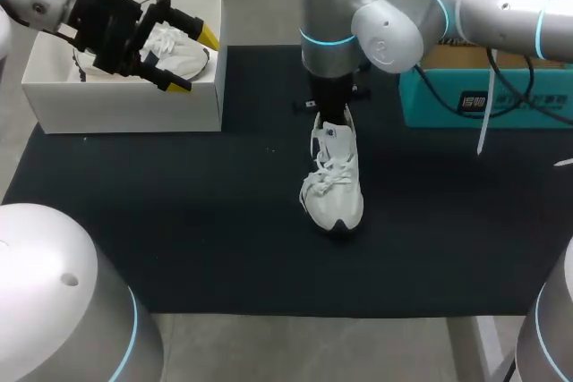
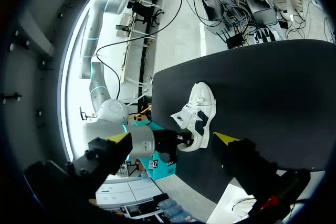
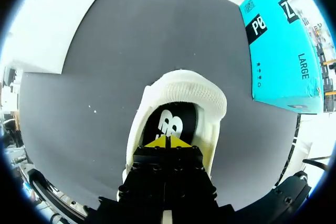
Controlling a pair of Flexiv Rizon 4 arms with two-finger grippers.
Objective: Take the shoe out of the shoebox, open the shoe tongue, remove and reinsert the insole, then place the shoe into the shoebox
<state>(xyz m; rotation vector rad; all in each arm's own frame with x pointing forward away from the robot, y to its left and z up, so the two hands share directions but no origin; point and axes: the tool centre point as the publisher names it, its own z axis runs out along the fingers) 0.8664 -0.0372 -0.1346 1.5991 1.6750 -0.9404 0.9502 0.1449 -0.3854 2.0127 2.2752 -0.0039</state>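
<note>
A white sneaker (image 1: 333, 185) stands upright in the middle of the black mat (image 1: 179, 221), its toe pointing to the table's near edge. The right gripper (image 3: 168, 141) is lowered into the sneaker's opening, its yellow fingertips pressed together just above the black insole (image 3: 170, 121). An open white shoebox (image 1: 125, 105) sits at the table's far left corner with a second white shoe (image 1: 179, 55) inside. The left gripper (image 1: 193, 62) hovers over this box, fingers spread wide. A teal box (image 1: 474, 100) stands at the far right edge.
</note>
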